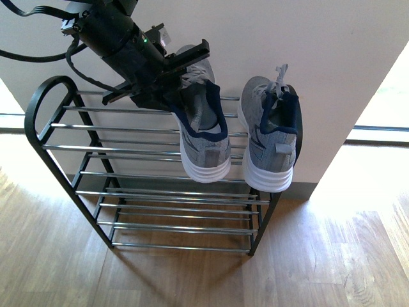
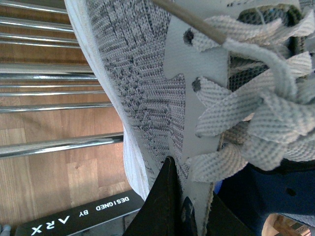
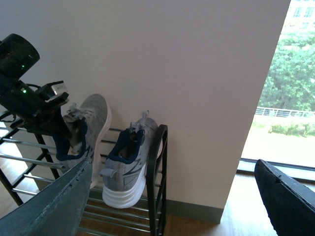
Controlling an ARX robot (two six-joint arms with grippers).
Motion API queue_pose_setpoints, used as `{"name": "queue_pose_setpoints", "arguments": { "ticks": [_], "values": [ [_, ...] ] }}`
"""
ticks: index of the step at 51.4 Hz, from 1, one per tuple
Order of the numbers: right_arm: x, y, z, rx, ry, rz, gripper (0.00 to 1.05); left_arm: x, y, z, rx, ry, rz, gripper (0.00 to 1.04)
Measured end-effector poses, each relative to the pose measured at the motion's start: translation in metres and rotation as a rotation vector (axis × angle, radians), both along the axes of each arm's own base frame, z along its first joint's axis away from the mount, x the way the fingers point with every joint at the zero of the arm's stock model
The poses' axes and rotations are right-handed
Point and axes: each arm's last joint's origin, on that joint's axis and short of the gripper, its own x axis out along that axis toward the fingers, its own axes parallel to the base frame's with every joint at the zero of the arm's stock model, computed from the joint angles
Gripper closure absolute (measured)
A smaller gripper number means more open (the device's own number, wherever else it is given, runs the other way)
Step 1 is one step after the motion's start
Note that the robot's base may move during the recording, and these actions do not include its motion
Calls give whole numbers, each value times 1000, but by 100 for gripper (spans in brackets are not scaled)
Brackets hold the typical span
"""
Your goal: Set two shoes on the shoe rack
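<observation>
A plain white wall (image 1: 319,57) fills the front view from ten round to two o'clock. Pale wooden floor (image 1: 192,281) covers the span from four to eight o'clock, sunlit at four. A grey skirting board (image 3: 197,211) runs along the wall's foot. At three o'clock a window (image 1: 391,109) stands bright; green trees (image 3: 290,73) and a railing (image 3: 278,112) show outside in the right wrist view.

Black left pincer (image 1: 174,82), green light (image 1: 145,39), black cables (image 1: 29,59)

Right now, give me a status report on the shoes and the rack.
Left pincer shut on one shoe at the rack top tier. Right pincer open, empty. Other shoe sits on top tier beside it. Nothing in the way.
</observation>
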Motion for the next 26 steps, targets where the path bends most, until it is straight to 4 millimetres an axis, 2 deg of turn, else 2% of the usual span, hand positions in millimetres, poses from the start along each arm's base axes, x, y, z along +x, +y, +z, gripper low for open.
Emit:
{"name": "queue_pose_setpoints", "arguments": {
  "ticks": [12, 26],
  "values": [
    [0, 0, 0, 0, 0, 0, 9, 14, -4, -7, -8, -6, -52, 103],
    [0, 0, 0, 0, 0, 0, 9, 20, -23, -15, -33, -3, -143, 103]
  ]
}}
